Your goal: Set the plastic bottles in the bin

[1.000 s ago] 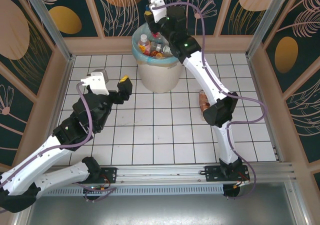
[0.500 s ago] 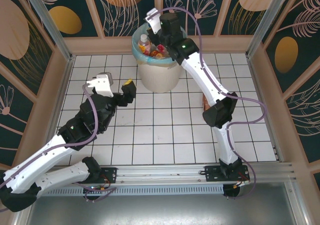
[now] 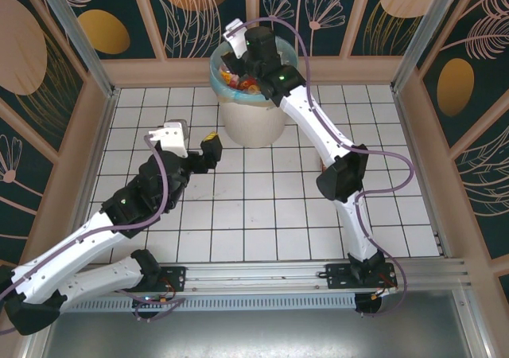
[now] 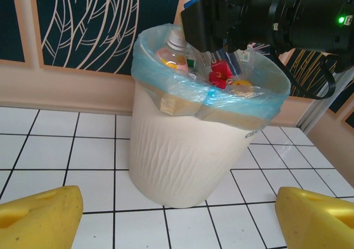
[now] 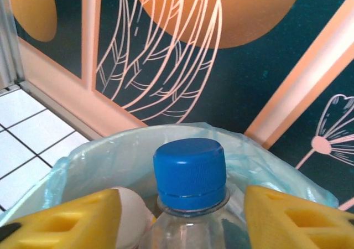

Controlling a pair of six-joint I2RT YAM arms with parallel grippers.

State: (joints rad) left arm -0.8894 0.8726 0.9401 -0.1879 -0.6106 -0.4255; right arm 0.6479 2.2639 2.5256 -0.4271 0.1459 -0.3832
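The bin (image 3: 253, 121), off-white with a light blue bag, stands at the back wall and holds several plastic bottles (image 3: 238, 79). My right gripper (image 3: 251, 56) hangs over its mouth. In the right wrist view its yellow fingers (image 5: 72, 218) stand apart on either side of a clear blue-capped bottle (image 5: 189, 174), with gaps beside the cap. My left gripper (image 3: 208, 147) is open and empty above the tiles in front of the bin (image 4: 182, 149), its fingertips (image 4: 38, 216) low in the left wrist view. A white-capped bottle (image 4: 173, 51) and red caps (image 4: 221, 72) show inside.
Wooden-framed wall panels (image 3: 342, 71) close in the white tiled floor (image 3: 254, 215) on three sides. A sliver of a brownish bottle (image 3: 321, 165) lies beside the right arm's elbow (image 3: 343, 175). The arm bases sit on a rail (image 3: 262, 278) at the near edge.
The right gripper has moved down over the bin, and its jaws have come apart around the blue-capped bottle. The left arm has swung right, toward the bin.
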